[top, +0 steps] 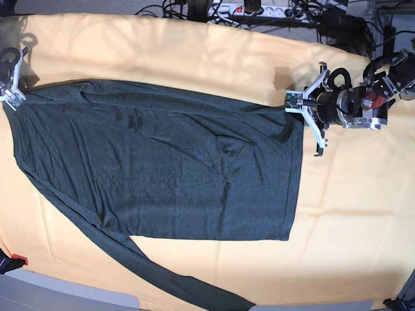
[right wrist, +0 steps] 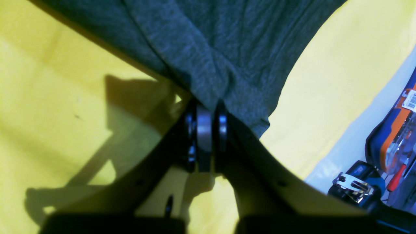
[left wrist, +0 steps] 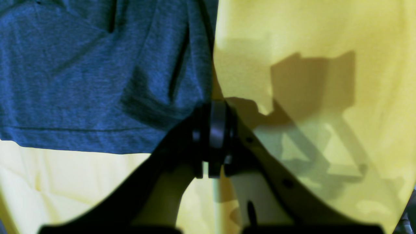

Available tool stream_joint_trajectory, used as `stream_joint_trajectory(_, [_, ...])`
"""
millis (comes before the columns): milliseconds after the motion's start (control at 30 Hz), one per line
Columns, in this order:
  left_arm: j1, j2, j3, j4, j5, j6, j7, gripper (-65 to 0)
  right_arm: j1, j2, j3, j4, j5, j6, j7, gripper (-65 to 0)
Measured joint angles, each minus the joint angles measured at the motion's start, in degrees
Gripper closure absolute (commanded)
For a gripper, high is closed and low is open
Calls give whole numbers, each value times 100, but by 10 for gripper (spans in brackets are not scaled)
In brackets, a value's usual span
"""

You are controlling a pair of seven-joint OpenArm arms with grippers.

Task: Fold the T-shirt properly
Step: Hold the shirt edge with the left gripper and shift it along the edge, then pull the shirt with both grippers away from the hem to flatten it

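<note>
The T-shirt (top: 162,168) is a dark charcoal-green knit garment spread flat across the table in the base view. One long sleeve (top: 181,285) trails to the front edge. My left gripper (top: 290,103) is at the shirt's far right corner. In the left wrist view, the left gripper (left wrist: 213,109) is shut on the hemmed corner of the shirt (left wrist: 97,71). My right gripper (top: 13,97) is at the shirt's far left corner. In the right wrist view, the right gripper (right wrist: 208,109) is shut on a bunched edge of the shirt (right wrist: 211,48).
A pale yellow-orange cloth (top: 350,214) covers the table under the shirt. Cables and a power strip (top: 249,9) lie along the back edge. An orange and blue tool case (right wrist: 395,130) and a metal tool (right wrist: 354,185) sit beyond the cloth's edge.
</note>
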Motion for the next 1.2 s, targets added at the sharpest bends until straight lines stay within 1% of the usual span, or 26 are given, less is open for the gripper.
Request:
stream_joint_trajectory(233, [-170,0,0,302,20,87,61,0,0,0,0,0,2,-2,0,0])
stream_joint_trajectory(400, [-173,-2,0,367,20,238,61,0,0,0,0,0,0,0,-4,0])
stream_joint_trajectory(533, [-173,0,0,367,17,214,81,0,0,0,0,0,0,2,-2,0])
stream_joint_trajectory(600, [-175,0,0,367,22,-20,170,0,2,2,0,0,0,164,-7,0])
stream_joint_trajectory(667, [-170,-4,0,367,22,-356,221,0,0,0,0,0,2,378,-63,0])
stream_joint_trajectory(767, [-173,-92,0,369,15,-710,208,0,2,9,0,0,0,411,-251,0])
stream_joint_trajectory(867, [-173,-280,0,369,20,-715,155,0,-55,111,-2,0,0,415,-328,0])
stream_joint_trajectory(933, [-173,-385,0,369,-87,-715,83,0,-120,219,-2,2,28,579,-330,0])
stream_joint_trajectory(1000, [-173,-479,0,378,-304,-715,83,0,-210,286,-2,50,48,645,-328,0])
stream_joint_trajectory(1067, [-173,-605,0,444,-472,-715,81,0,-367,369,-2,170,48,645,-356,0])
stream_joint_trajectory(1200, [-175,-898,0,780,-511,-713,87,0,-761,514,-2,533,39,616,-481,0])
